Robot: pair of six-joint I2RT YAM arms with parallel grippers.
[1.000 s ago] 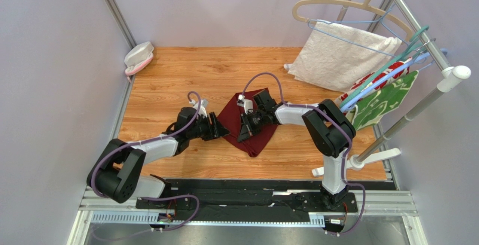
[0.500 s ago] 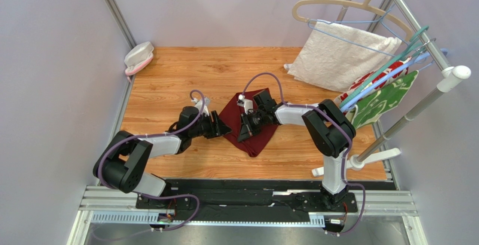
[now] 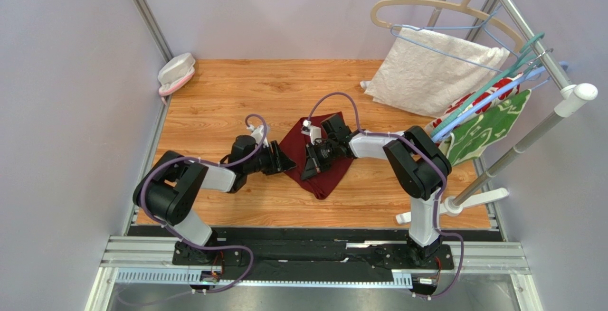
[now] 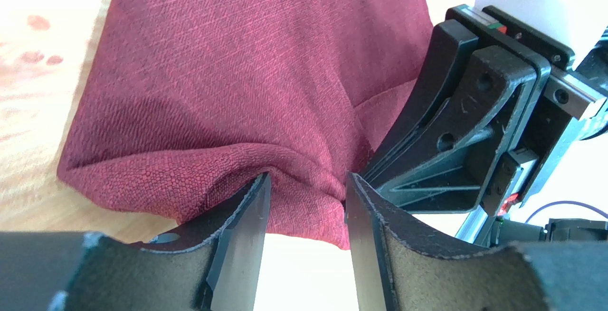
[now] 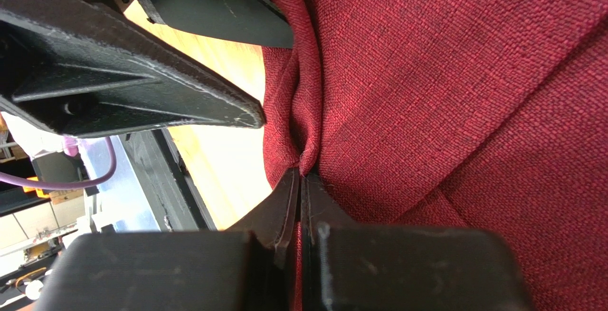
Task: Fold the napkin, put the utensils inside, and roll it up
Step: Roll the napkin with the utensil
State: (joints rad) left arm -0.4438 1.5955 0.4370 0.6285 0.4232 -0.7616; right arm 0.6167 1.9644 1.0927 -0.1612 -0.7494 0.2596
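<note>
**A:** Looking down from above, what do you count?

**B:** One napkin [image 3: 326, 174], bunched at the middle of the table [image 3: 235, 90]. There are two claws, the left claw at its 9 o'clock edge and the right claw [image 3: 310, 165] over its middle, nearly nose to nose. One white towel [image 3: 435, 69] sits at 2 o'clock from the napkin, and one small white-and-pink thing [image 3: 176, 72] at 10 o'clock.

**A:** And the grips?

**B:** From above I cannot tell, as the claws' own bodies hide the tips. The left wrist view shows the left claw's jaws apart, straddling a raised fold at the napkin's edge, with bare table between the fingers. The right claw is close at 3 o'clock there.

**A:** And the right wrist view?

**B:** There the right claw is clamped tight, pinching a ridge of napkin at its tips. The left claw's black fingers show at 10 o'clock.
</note>
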